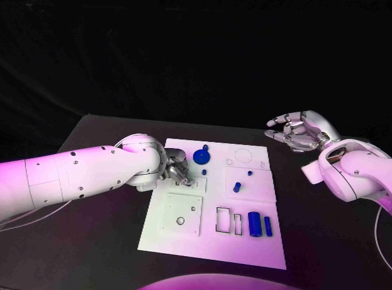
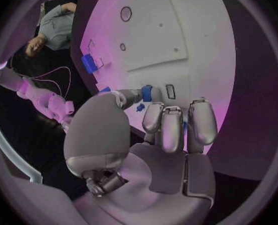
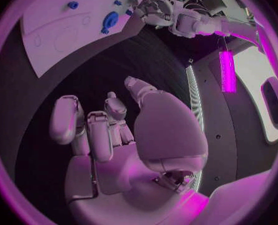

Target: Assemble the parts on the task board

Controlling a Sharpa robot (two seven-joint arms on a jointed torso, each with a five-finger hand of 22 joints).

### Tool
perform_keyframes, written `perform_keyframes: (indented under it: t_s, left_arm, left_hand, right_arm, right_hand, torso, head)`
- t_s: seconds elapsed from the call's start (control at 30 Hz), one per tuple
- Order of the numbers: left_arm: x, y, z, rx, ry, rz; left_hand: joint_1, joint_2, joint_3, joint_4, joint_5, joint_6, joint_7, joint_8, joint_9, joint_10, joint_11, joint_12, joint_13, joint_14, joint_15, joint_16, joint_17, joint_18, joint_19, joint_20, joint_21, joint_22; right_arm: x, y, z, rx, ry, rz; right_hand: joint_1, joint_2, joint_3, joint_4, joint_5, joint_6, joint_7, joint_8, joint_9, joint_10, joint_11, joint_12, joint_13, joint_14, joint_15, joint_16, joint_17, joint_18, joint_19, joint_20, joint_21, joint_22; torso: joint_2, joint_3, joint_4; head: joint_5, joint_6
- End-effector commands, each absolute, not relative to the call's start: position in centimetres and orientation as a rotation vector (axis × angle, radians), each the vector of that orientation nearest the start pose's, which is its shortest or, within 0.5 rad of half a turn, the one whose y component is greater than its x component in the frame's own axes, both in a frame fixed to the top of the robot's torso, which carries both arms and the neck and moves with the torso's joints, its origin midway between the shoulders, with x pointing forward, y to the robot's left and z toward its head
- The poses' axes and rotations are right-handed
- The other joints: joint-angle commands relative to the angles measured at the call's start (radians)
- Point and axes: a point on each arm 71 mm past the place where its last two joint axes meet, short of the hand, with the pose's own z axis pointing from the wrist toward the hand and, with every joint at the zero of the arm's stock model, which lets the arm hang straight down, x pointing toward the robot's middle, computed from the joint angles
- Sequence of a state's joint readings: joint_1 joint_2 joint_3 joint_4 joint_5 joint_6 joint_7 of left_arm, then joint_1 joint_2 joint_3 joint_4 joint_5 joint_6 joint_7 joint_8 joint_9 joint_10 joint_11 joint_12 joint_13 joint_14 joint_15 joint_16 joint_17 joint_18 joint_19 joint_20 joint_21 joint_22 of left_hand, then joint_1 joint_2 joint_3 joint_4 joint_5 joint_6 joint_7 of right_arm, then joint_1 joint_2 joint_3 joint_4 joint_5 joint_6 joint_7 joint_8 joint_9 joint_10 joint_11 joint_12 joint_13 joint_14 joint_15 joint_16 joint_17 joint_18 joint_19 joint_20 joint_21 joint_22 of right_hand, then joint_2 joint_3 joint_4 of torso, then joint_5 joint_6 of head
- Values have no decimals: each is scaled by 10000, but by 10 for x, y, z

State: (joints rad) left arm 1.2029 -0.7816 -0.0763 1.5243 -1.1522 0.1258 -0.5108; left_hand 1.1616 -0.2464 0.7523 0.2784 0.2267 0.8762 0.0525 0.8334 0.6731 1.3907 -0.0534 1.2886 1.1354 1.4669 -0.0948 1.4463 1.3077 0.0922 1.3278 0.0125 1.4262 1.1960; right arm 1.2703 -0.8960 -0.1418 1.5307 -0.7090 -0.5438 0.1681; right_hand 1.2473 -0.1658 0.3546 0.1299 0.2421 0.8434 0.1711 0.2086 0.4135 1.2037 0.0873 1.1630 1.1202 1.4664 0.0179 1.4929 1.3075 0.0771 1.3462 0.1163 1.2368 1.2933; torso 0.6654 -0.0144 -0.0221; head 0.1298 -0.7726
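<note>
1. Two blue upright blocks (image 1: 259,225) stood side by side at the near right of the white task board (image 1: 248,251), the left one broader and the right one slimmer, just beside a narrow rectangular slot (image 1: 223,220).
2. One raised square plate (image 1: 183,212) with a small round hole sat at the board's near left.
3. One small blue peg (image 1: 237,187) stood on the board's middle right section, apart from the other pieces.
4. One small blue part (image 1: 205,172) lay just beyond the left hand, near the board's middle.
5. One left hand (image 1: 177,172) hung over the board's left edge with its fingers curled down above the surface. The left wrist view showed a small blue piece (image 2: 147,93) at the thumb tip, with the other fingers (image 2: 171,125) bent beside it; I could not tell for certain whether the piece was pinched or merely touched.
6. One blue round disc (image 1: 201,157) with a small knob at its rim lay on the far left part of the board, just beyond the left hand.
7. One faint circular outline (image 1: 243,156) marked the far right part of the board.
8. One right hand (image 1: 298,130) hung above the black table (image 1: 100,130), well clear of the board's far right corner, its fingers loosely curled and apart, holding nothing.
</note>
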Motion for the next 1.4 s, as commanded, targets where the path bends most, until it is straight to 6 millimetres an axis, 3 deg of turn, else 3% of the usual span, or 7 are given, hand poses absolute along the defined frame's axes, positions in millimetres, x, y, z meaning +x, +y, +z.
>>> perform_keyframes:
  t_s: [0.03,0.27,0.93,1.4]
  left_arm:
    - [468,185,-237,-410,23413,-4041]
    - [469,185,-238,-434,23404,-4023]
    - [470,184,-238,-478,23342,-4042]
    - [470,184,-238,-469,23359,-4028]
  left_hand:
    - [-55,53,68,-63,40,492,-419,33,-24,69,-16,68,9,497,-98,29,446,-144,44,-8,50,10]
    - [-237,105,-109,119,46,553,-432,55,-139,112,-27,121,90,501,-105,31,453,-158,87,-18,72,77]
    - [-1131,235,-731,159,48,710,-459,51,-532,200,-47,209,235,508,-118,33,463,-179,163,-34,110,195]
    - [-1257,214,-858,145,52,729,-471,54,-599,218,-54,230,269,508,-122,31,461,-179,165,-37,110,199]
  right_arm:
    - [487,-235,-176,4820,15292,10037]
    - [487,-236,-176,4829,15287,10017]
    - [487,-236,-176,4844,15264,9990]
    - [487,-237,-176,4846,15268,9987]
  right_hand:
    - [-119,3,26,79,84,-38,-2,70,4,-51,-16,5,-23,486,-63,-61,491,123,-51,7,-42,-22]
    - [-155,15,19,122,82,-48,-1,85,3,-52,-15,9,-28,486,-63,-62,491,123,-50,7,-47,-22]
    - [-182,19,12,154,77,-58,-1,95,2,-58,-14,7,-38,483,-63,-67,481,124,-53,8,-56,-27]
    - [-199,17,4,171,74,-64,-1,100,1,-57,-13,12,-37,481,-62,-71,474,127,-59,8,-67,-34]
  torso:
    - [-7,3,-3]
    - [-9,2,-3]
    - [0,-3,1]
    - [-2,-3,3]
  head:
    - [1,5]
    - [-4,18]
    - [-28,60]
    - [-37,47]
